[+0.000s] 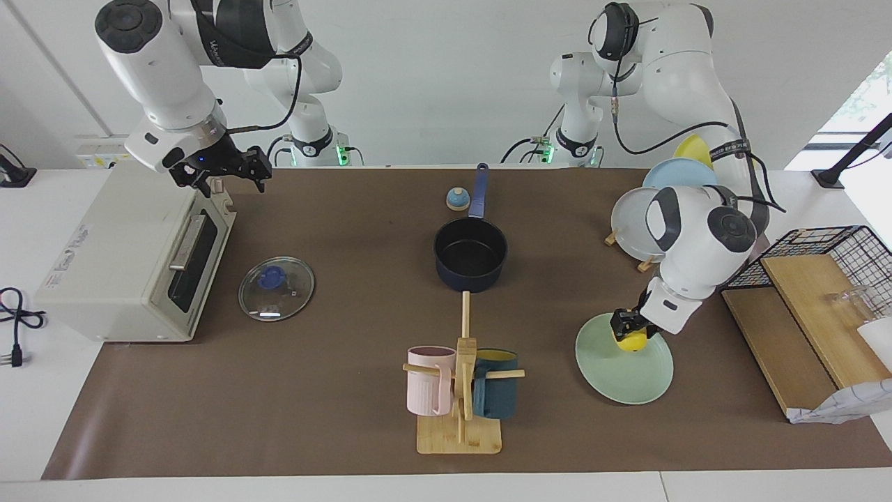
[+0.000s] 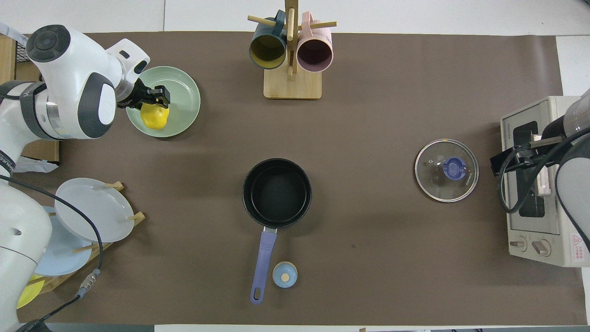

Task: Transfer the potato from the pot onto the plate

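Potato [image 1: 633,341] sits clamped in the left claw [image 1: 629,329], low over the mint-green plate [image 1: 631,373], at the part of the plate nearer the robots. From the facing view I cannot tell whether the potato already touches the plate or hangs just above it. The pot [image 1: 470,254] stands empty in the middle of the bench [image 1: 334,390], nearer the robots than the mug rack [image 1: 461,390], with its glass lid [image 1: 276,288] lying toward the right arm's end. The right claw [image 1: 224,171] waits over the toaster oven [image 1: 132,254]; its fingers look spread apart and hold nothing.

The main risk, as I judge it, lies in the release. The potato is a lumpy oval, so if the left claw lets go while there is a gap beneath, it could bounce or roll on the shallow plate, and the low rim may not stop it. It is also off-centre, close to the rim nearer the robots, so a roll that way would carry it onto the bench. A second risk is pressing down too hard, since that could tip or slide the light plate. Lifting away before the fingers have fully parted could drag the potato out again. The plate rack [image 1: 631,230] stands close to the left arm, so a wide swing on retreat might catch it.
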`<move>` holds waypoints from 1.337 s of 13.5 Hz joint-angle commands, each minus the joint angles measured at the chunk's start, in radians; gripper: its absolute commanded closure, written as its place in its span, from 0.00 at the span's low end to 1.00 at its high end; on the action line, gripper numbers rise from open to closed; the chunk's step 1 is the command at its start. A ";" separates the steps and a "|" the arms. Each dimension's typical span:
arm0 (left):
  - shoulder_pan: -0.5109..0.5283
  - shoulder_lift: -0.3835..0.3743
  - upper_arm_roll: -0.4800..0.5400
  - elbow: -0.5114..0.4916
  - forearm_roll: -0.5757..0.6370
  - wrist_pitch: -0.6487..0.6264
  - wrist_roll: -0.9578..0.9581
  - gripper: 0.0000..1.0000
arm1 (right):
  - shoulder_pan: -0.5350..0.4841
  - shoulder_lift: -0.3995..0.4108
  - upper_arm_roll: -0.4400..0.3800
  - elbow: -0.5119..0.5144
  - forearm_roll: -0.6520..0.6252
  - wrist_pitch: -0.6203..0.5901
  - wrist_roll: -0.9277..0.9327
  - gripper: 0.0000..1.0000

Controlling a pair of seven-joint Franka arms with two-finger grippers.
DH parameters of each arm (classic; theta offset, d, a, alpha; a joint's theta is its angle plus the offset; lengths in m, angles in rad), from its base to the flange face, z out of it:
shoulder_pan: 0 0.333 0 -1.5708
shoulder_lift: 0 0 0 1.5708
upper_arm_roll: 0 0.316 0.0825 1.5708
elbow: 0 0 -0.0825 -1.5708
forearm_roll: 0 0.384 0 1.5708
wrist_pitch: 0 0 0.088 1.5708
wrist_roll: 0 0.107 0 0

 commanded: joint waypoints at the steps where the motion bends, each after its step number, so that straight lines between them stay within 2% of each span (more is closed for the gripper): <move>1: 0.006 0.011 -0.006 0.008 0.026 0.019 0.007 1.00 | 0.000 0.014 -0.016 0.003 0.025 0.004 0.019 0.00; 3: 0.004 0.011 -0.006 0.005 0.026 0.033 0.007 1.00 | 0.000 0.045 -0.016 0.049 0.025 -0.023 0.019 0.00; 6: 0.002 0.010 -0.006 -0.030 0.026 0.093 0.016 1.00 | 0.005 0.042 -0.021 0.051 0.025 -0.025 0.017 0.00; 8: 0.004 0.008 -0.006 -0.034 0.026 0.090 0.042 1.00 | 0.006 0.052 -0.022 0.052 0.020 -0.017 0.019 0.00; 9: 0.006 0.008 -0.006 -0.032 0.026 0.084 0.044 0.94 | 0.006 0.060 -0.028 0.057 0.014 -0.010 0.017 0.00; 10: 0.006 0.007 -0.006 -0.027 0.024 0.076 0.042 0.01 | 0.006 0.058 -0.033 0.057 0.017 -0.010 0.016 0.00; 13: 0.012 -0.060 -0.004 -0.009 0.017 -0.017 0.042 0.00 | 0.008 0.046 -0.035 0.057 0.020 -0.017 0.014 0.00; 18: 0.067 -0.310 -0.003 -0.008 0.014 -0.320 0.028 0.00 | 0.002 0.043 -0.035 0.057 0.025 -0.017 0.014 0.00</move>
